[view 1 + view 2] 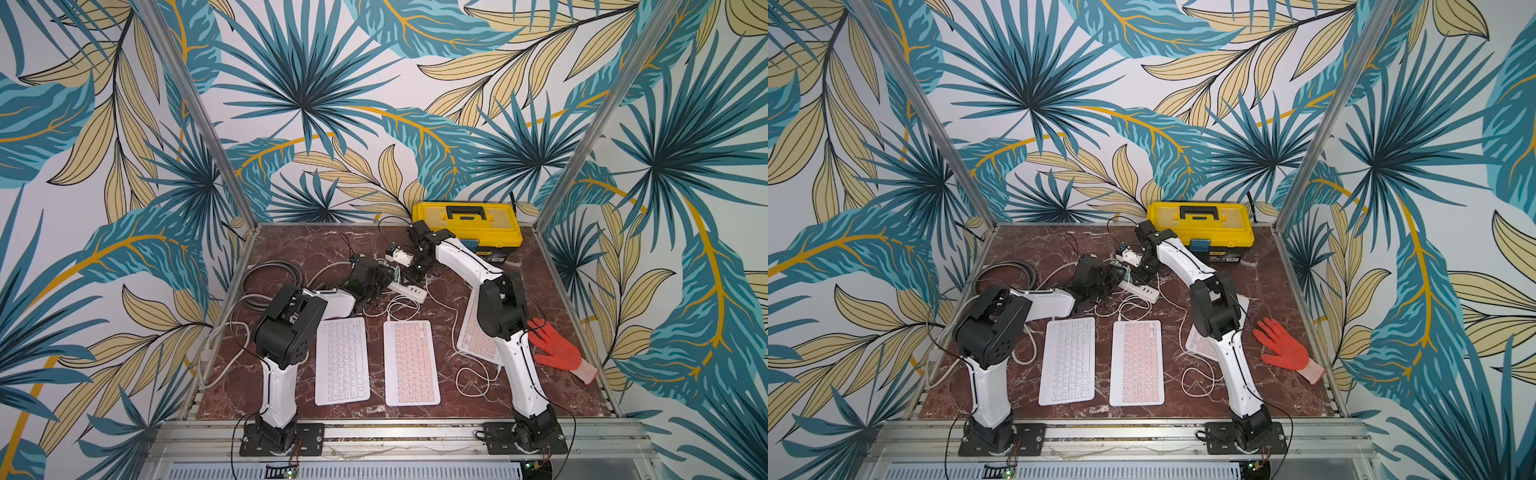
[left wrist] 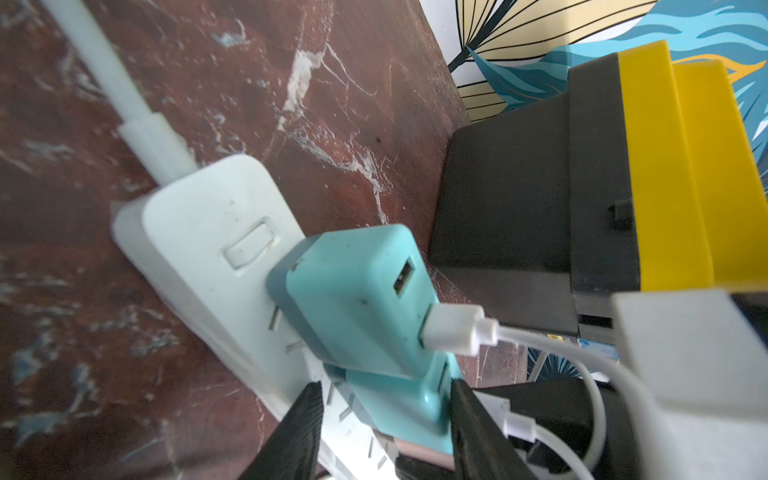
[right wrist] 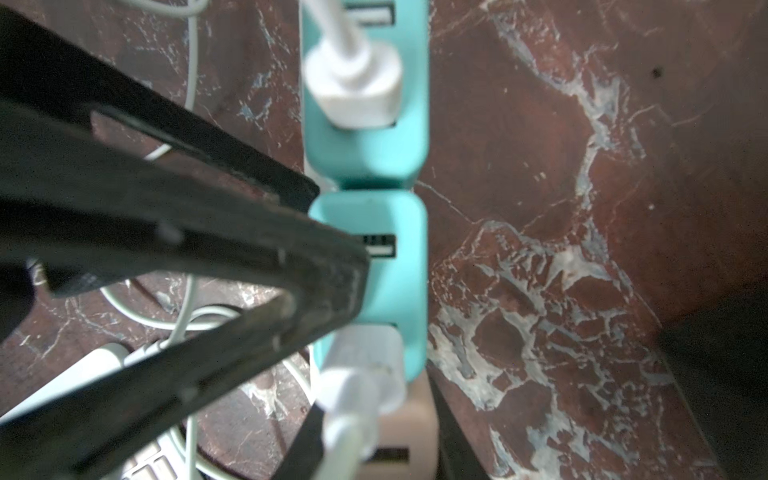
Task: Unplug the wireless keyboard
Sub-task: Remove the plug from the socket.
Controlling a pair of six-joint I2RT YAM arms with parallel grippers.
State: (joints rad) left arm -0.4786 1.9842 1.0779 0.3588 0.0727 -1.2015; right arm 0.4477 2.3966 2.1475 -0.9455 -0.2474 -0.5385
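Note:
Three small keyboards lie side by side: a white one, a pink one, and a third partly under my right arm. White cables run from them to chargers on a white power strip. My left gripper holds the second teal charger, with one finger on its port face and the other by the strip's edge. My right gripper straddles a white USB plug and the beige charger behind it. Whether it presses on either is unclear.
A yellow toolbox stands at the back right, close behind the strip. An orange glove lies at the right edge. A coil of grey cable sits at the left. Loose white cable loops between the keyboards.

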